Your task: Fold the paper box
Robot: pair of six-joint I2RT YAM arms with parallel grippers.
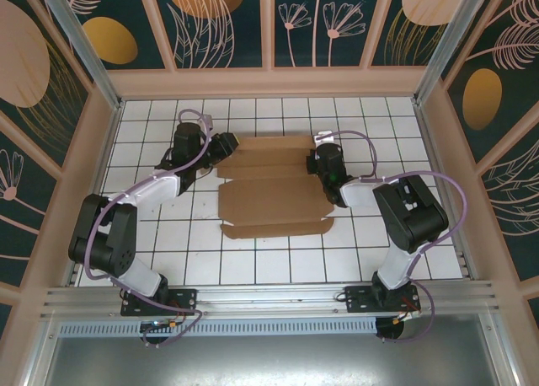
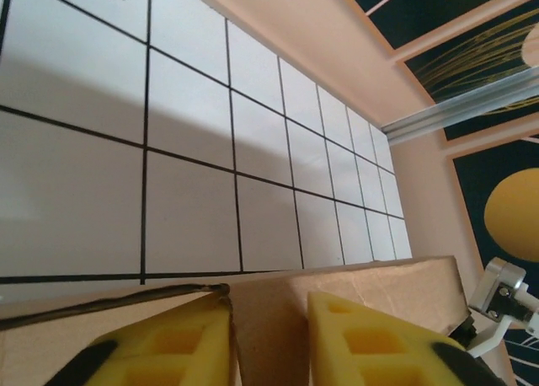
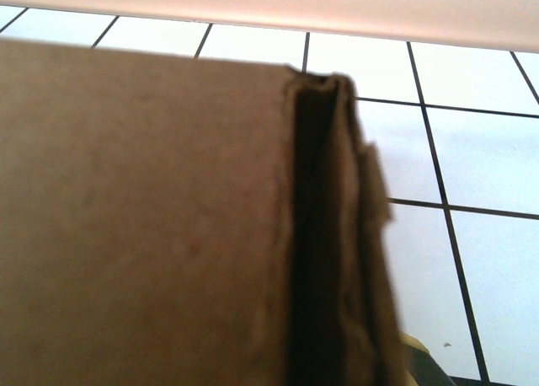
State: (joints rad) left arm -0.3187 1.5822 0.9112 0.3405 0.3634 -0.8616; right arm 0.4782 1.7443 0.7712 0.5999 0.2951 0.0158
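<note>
Left wrist: left end effector (image 2: pixel 268 318) straddles a wall of the paper box (image 2: pixel 370 285), closure unclear; right end effector (image 1: pixel 323 162) clamps it; a weak pinch could drop the wall.

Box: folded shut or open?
Open, part-folded. Box: near flap flat on the tiles, a wall standing in the left wrist view.

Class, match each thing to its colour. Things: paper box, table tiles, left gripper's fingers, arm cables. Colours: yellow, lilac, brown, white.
Things:
1. paper box
2. table tiles
3. left gripper's fingers
4. arm cables

Colours:
a. yellow
b. lilac
c. brown
d. white

Pairs: 1-c, 2-d, 3-a, 4-b
</note>
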